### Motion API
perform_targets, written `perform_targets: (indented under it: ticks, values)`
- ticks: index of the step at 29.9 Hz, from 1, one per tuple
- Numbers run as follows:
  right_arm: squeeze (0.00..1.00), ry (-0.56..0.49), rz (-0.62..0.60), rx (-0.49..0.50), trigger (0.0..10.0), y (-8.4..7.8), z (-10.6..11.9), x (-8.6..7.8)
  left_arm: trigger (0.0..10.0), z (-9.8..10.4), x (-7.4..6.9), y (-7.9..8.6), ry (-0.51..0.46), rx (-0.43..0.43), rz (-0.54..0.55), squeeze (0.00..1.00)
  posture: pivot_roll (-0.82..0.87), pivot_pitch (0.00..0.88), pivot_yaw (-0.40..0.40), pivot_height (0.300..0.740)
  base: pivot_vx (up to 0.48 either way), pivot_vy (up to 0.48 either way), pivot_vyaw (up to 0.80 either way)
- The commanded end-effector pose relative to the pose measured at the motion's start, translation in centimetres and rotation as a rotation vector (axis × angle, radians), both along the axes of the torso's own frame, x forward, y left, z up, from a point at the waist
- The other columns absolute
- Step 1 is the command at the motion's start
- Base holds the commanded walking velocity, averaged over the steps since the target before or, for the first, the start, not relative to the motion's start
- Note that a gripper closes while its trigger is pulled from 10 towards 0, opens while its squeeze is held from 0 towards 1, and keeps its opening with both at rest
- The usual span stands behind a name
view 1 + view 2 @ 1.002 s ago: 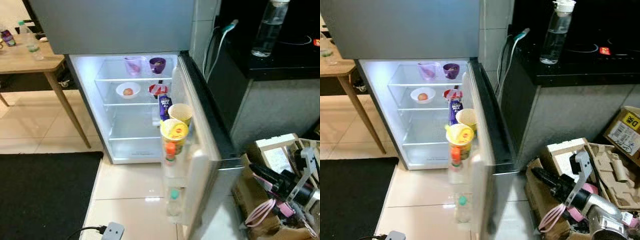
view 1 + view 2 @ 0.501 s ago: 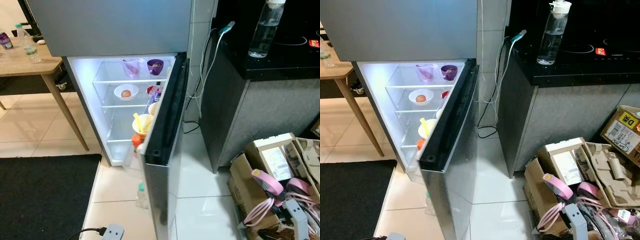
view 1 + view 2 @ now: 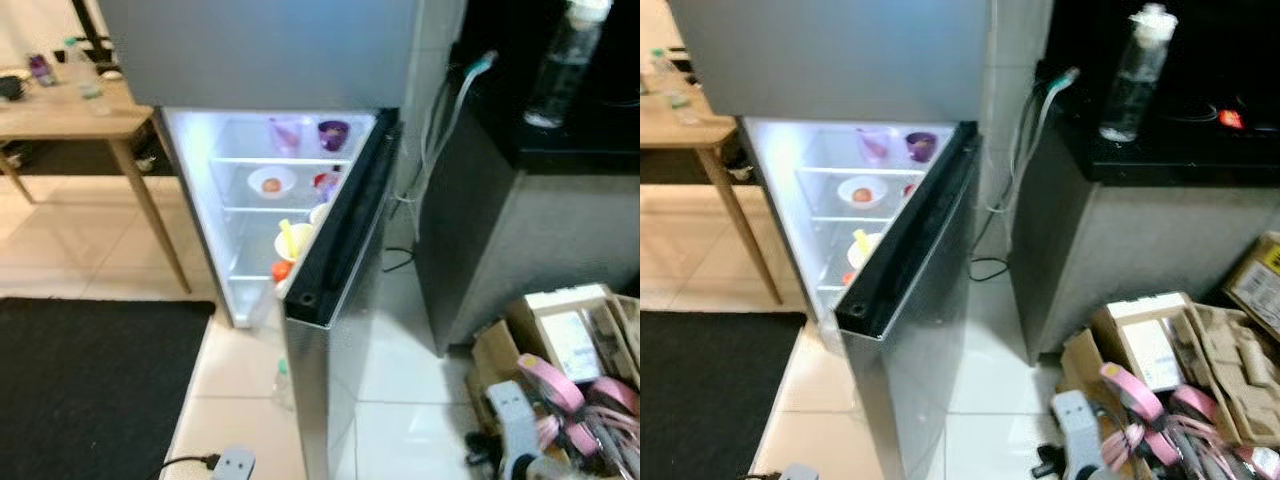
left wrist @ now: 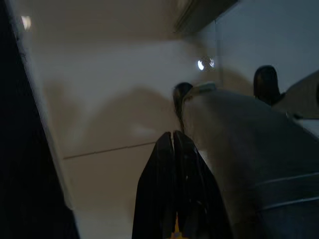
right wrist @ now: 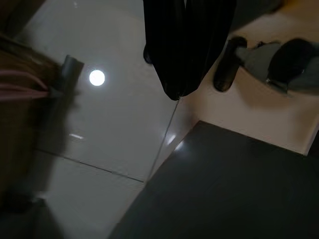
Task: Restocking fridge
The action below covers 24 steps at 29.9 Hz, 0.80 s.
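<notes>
**Fridge door half-swung, lit shelves partly seen**

The fridge is seen as a tall grey box with a smooth, matte metal front, standing on glossy pale floor tiles between a wooden table and a dark counter. Its lower door is swung partway across the opening; a black rubbery seal edge runs along the door's top, and the brushed silver outer face is turned toward the camera.

Inside, the compartment is brightly lit and white, with clear shelves. Two cups are counted on the top shelf: one pale translucent cup and one purple cup. One white bowl holding something small and reddish is noted on the shelf below. A yellow-rimmed tub is glimpsed in the door rack, partly hidden by the door edge.

One clear plastic bottle stands upright on the counter. A black mat of dull texture lies on the floor to the left. Cardboard boxes with pink straps are heaped at the right, blurred.

The left gripper hangs over pale tile, its two black fingers pressed together with nothing between them. The right gripper hangs low above the tile beside a dark surface; its fingers are likewise clenched on nothing.
</notes>
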State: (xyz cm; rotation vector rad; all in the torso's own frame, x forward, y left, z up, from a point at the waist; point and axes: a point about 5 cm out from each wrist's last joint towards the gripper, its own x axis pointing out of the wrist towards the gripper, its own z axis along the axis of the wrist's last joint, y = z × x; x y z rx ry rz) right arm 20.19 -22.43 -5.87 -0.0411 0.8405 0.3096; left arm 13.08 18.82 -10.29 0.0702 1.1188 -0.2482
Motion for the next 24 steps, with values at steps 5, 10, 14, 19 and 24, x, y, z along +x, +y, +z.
perform_targets:
  ticks: [5, 10, 14, 19, 24]
  values:
    - [0.00, 0.151, -0.144, -0.183, 10.0, -2.6, -1.7, -3.5, 10.0, -0.5, -1.2, -0.5, 0.046, -0.010, 0.006, 0.00, -0.06, 0.000, -0.021, 0.740, 0.000, 0.000, 0.76]
    - [0.00, 0.244, -0.240, -0.230, 10.0, -3.7, -2.7, -6.5, 10.0, -0.4, -0.9, -0.9, 0.041, -0.023, 0.010, 0.00, -0.06, 0.000, -0.027, 0.740, 0.000, 0.000, 0.76]
    - [0.00, 0.259, -0.265, -0.229, 10.0, -3.7, -3.0, -7.2, 10.0, -0.4, -0.8, -1.1, 0.039, -0.028, 0.007, 0.00, -0.06, 0.000, -0.026, 0.740, 0.000, 0.000, 0.75]
    - [0.00, 0.241, -0.309, -0.217, 10.0, -3.7, -3.0, -7.1, 10.0, -0.4, -0.7, -1.3, 0.040, -0.038, -0.005, 0.00, -0.06, 0.000, -0.022, 0.740, 0.000, 0.000, 0.75]
    - [0.00, 0.234, -0.320, -0.221, 10.0, -3.9, -2.9, -7.1, 10.0, -0.4, -0.6, -1.3, 0.040, -0.040, -0.010, 0.00, -0.06, 0.000, -0.020, 0.740, 0.000, 0.000, 0.75]
